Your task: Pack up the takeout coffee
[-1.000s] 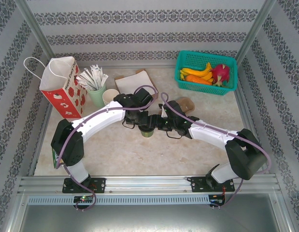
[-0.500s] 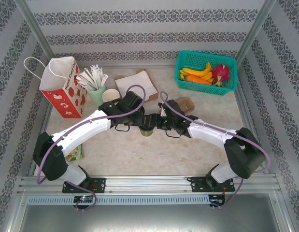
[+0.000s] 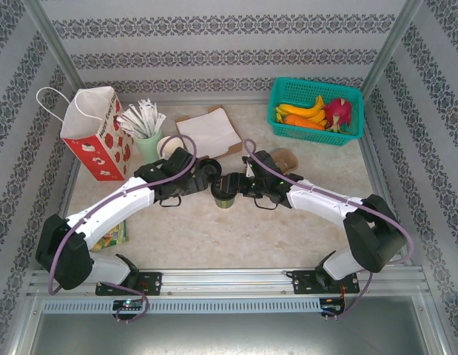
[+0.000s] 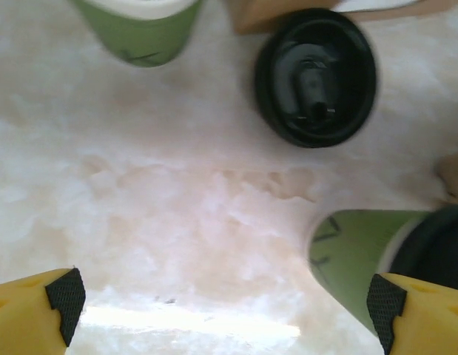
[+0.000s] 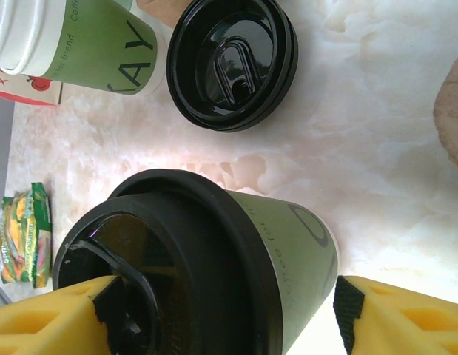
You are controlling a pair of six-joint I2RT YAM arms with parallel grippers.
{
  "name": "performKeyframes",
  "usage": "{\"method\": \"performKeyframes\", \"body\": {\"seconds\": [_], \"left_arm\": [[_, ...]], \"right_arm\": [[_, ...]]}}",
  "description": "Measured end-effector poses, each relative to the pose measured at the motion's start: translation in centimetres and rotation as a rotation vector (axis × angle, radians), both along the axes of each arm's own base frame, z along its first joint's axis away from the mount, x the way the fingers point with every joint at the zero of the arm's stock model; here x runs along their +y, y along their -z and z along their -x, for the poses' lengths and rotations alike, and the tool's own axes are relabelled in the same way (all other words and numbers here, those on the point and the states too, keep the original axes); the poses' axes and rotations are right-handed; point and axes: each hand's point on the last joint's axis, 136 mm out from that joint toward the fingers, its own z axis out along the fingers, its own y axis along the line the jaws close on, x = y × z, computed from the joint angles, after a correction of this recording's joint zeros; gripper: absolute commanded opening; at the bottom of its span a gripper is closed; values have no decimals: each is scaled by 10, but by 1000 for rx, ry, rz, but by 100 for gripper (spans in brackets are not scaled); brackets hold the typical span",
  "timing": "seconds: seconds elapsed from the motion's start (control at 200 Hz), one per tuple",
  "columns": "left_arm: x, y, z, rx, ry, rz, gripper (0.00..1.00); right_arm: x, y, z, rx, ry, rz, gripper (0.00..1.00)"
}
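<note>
The takeout coffee (image 3: 225,192) stands mid-table, a green paper cup with a black lid on it. In the right wrist view the cup (image 5: 273,251) sits between the yellow fingers of my right gripper (image 5: 225,307). The left finger overlaps the lid, and a thin bright gap shows beside the right pad (image 5: 347,310); the jaws are apart. My right gripper (image 3: 236,185) is at the cup's right side. My left gripper (image 3: 206,177) is just left of the cup, open and empty. In the left wrist view the cup (image 4: 354,251) leans in next to the right fingertip of the left gripper (image 4: 221,303).
Loose black lids (image 5: 232,63) lie behind the cup, next to stacked green cups (image 3: 168,146). A pale cup of white sticks (image 3: 146,140) and a red paper bag (image 3: 95,133) stand back left. A teal fruit basket (image 3: 316,111) sits back right. A snack packet (image 3: 118,233) lies front left.
My left arm has drawn back to the left, off the cup. The cup's black lid now shows from above. The right gripper has stayed at the cup.
</note>
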Motion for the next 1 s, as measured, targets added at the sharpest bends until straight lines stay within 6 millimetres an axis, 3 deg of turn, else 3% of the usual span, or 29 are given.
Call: {"method": "performKeyframes", "body": {"seconds": [0.17, 0.39, 0.535, 0.999], "left_arm": [[22, 25, 7, 86, -103, 36, 99], [10, 43, 8, 162, -93, 89, 99], [0, 57, 8, 230, -70, 109, 99], [-15, 57, 2, 249, -5, 146, 99]], "right_arm": [[-4, 2, 1, -6, -6, 29, 98], [-8, -10, 0, -58, 13, 48, 98], [0, -14, 6, -97, -19, 76, 98], [18, -17, 5, -154, -85, 150, 98]]}}
